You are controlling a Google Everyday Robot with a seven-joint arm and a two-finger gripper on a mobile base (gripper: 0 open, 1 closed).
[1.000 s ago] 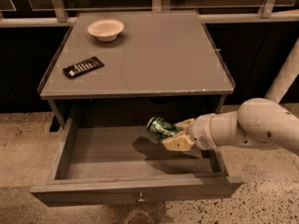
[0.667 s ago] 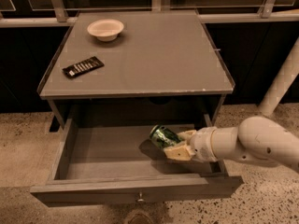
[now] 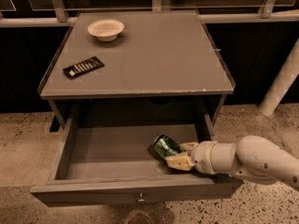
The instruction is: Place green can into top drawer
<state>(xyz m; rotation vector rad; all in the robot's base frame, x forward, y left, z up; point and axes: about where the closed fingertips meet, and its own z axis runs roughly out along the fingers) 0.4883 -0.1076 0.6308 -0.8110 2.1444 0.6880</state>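
Observation:
The top drawer of the grey table stands pulled out, its front panel with a small metal knob at the bottom. The green can lies tilted inside the drawer at the right, low over its floor. My gripper reaches in from the right over the drawer's front edge, its tan fingers opening at the green can's lower end. The white arm stretches away to the right.
On the table top a cream bowl stands at the back left and a flat black remote lies at the left. A white post leans at the right. Speckled floor surrounds the table.
My gripper has moved the green can a little to the right and lower, deeper into the drawer. The arm has sunk toward the drawer's front edge.

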